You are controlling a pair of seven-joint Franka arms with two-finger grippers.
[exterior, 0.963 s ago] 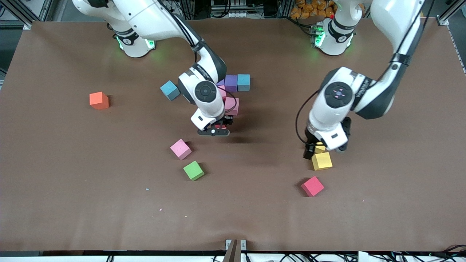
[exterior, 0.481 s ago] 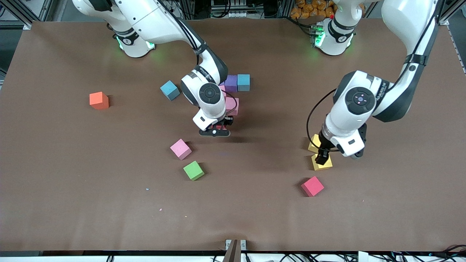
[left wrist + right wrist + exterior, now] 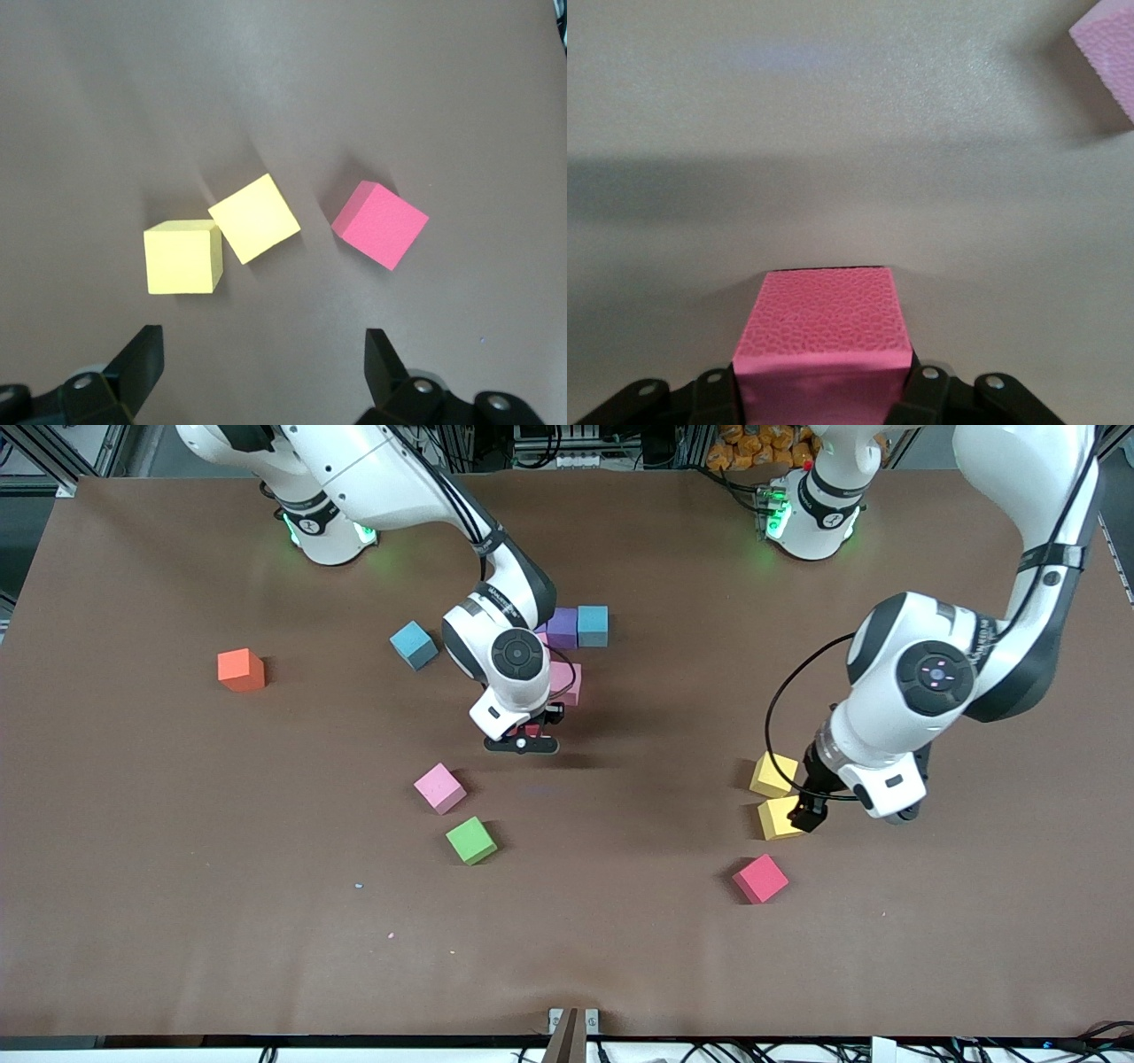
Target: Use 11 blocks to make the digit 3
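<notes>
The right gripper [image 3: 523,741] hung over the tabletop [image 3: 177,850] just nearer the camera than the started cluster of purple [image 3: 562,627], blue [image 3: 593,625] and pink [image 3: 567,682] blocks, its fingers [image 3: 921,390] clamped on a red block [image 3: 822,341]. The left gripper [image 3: 257,363] hung beside two touching yellow blocks [image 3: 773,774] [image 3: 777,817], fingers [image 3: 142,354] apart and empty. The other blocks lay scattered: orange [image 3: 241,669], blue, pink [image 3: 439,787], green, red [image 3: 760,878].

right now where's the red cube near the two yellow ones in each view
Front view: the red cube lies nearer the camera than the two yellow cubes.
Left wrist view: red cube beside the same yellow pair, the shared landmark.
Right wrist view: not in it.
</notes>
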